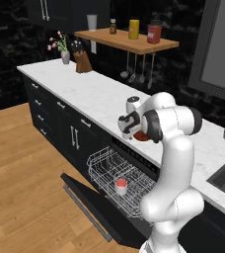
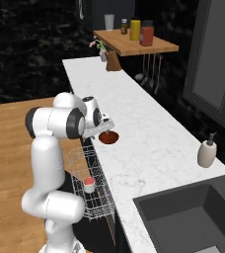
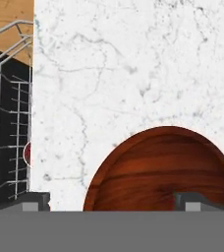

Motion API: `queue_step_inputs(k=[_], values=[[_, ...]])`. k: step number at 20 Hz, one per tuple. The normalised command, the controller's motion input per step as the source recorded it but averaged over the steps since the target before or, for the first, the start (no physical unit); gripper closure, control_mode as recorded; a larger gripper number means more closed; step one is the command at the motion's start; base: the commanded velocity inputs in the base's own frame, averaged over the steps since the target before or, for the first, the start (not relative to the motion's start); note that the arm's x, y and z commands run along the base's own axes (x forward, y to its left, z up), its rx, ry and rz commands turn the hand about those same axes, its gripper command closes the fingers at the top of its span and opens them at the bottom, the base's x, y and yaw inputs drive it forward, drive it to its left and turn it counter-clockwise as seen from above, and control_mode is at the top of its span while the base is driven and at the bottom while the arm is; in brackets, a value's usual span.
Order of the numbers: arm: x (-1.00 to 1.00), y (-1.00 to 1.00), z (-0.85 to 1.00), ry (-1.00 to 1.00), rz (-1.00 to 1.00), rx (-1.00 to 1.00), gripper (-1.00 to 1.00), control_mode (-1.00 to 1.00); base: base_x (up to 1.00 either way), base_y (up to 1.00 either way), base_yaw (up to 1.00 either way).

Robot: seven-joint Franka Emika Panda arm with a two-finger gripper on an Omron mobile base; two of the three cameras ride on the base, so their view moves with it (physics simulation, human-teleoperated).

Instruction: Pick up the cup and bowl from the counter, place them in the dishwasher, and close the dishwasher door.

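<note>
The bowl (image 3: pixel 165 170) sits on the counter (image 3: pixel 133 64) near its front edge, directly under the gripper (image 3: pixel 115 199). The jaws are spread: one fingertip (image 3: pixel 195 201) is over the bowl's interior, the other wide at nine o'clock, off the rim. Closing like this, I judge, could tip the bowl or shove it toward the edge. The left base view adds the cup (image 1: pixel 121 186) upright in the dishwasher (image 1: pixel 117 175) rack, above the dishwasher door (image 1: pixel 92 207) lying open.
</note>
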Motion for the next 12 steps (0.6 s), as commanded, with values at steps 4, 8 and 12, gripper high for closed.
queue_step_inputs(k=[4, 8, 12], values=[[0.03, -0.07, -0.25, 0.00, 0.00, 0.00, -1.00, -1.00, 0.00, 0.00, 0.00], [0.04, -0.08, -0.31, 0.00, 0.00, 0.00, -1.00, -1.00, 0.00, 0.00, 0.00], [0.11, 0.00, -0.34, 0.00, 0.00, 0.00, -1.00, -1.00, 0.00, 0.00, 0.00]])
